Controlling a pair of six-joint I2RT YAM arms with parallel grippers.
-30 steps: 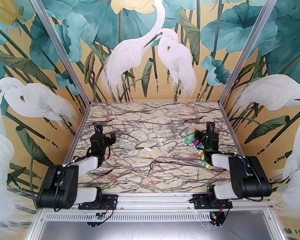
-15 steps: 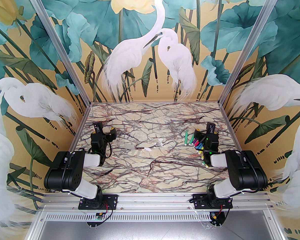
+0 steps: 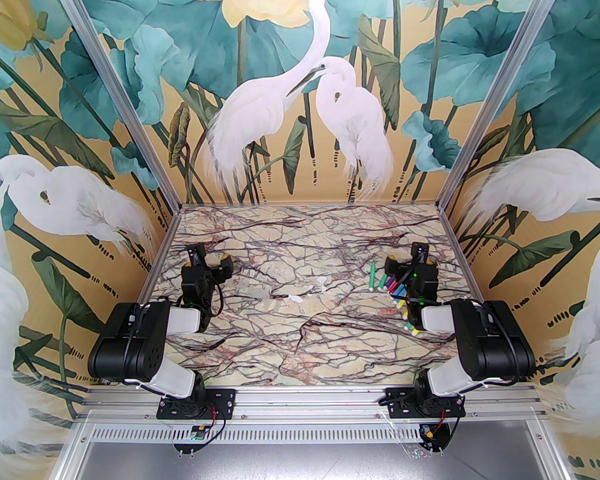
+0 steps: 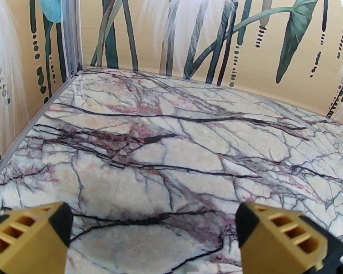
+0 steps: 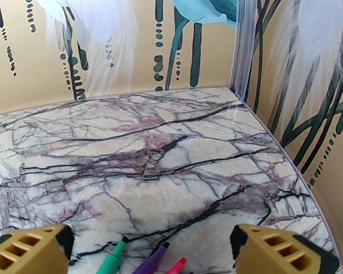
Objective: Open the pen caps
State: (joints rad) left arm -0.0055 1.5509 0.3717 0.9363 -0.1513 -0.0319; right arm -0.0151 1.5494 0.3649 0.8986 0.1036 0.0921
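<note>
Several bright pens (image 3: 399,298) lie fanned on the right of the marble table (image 3: 300,348), partly under my right arm. One green pen (image 3: 373,274) lies a little apart on their left. Flat whitish patches are scattered near the table's middle. My right gripper (image 3: 411,266) hangs open just above the far end of the pens. In the right wrist view the bare tips of a teal pen (image 5: 114,255), a purple pen (image 5: 155,258) and a pink pen (image 5: 179,265) lie between its fingers (image 5: 31,250). My left gripper (image 4: 153,224) stands open over bare marble at the left.
Patterned walls close the table in on the left, back and right, with aluminium posts (image 5: 241,53) at the corners. The right wall (image 5: 317,118) stands close beside the right gripper. Both arms' bases are bolted to the front rail (image 3: 300,398).
Both arms drew their elbows back and up over the last second. The left gripper shifted slightly away and the right gripper edged left over the pens. Both stay open; the pens lie still.
</note>
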